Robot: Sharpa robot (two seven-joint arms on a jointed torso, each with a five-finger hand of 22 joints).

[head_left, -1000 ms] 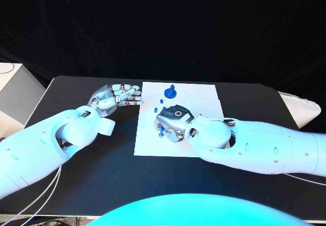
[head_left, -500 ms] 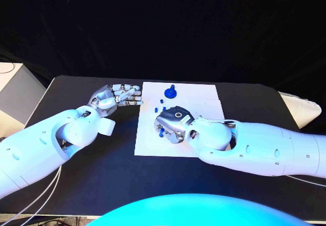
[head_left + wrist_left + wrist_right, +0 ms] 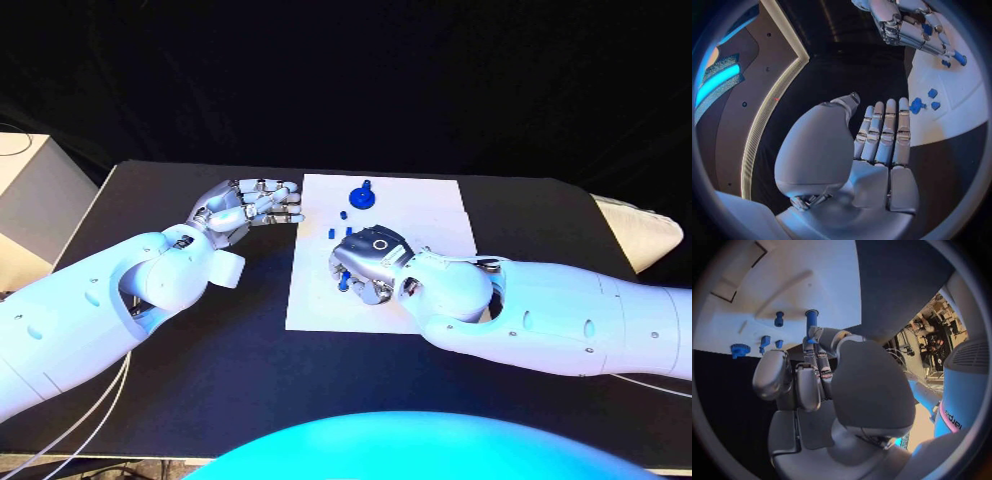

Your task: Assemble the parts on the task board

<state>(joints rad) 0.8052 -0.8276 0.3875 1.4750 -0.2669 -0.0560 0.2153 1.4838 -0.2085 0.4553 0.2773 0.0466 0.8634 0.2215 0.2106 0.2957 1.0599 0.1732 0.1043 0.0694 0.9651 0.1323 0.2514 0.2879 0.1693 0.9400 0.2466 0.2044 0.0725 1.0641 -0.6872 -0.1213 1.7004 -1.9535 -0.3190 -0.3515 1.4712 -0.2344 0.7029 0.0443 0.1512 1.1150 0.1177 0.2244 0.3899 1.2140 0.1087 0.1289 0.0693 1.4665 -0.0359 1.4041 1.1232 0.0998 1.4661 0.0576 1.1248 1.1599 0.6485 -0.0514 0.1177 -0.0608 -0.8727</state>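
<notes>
Overhead head view; two close wrist views

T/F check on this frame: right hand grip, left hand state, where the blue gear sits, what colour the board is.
1. The right hand holds a blue peg over the task board. True.
2. The left hand grips a blue part. False: it holds nothing, fingers straight, beside the board's edge.
3. The blue gear lies on the board, clear of both hands. True.
4. The board is black. False: it is white, on a black table.
</notes>
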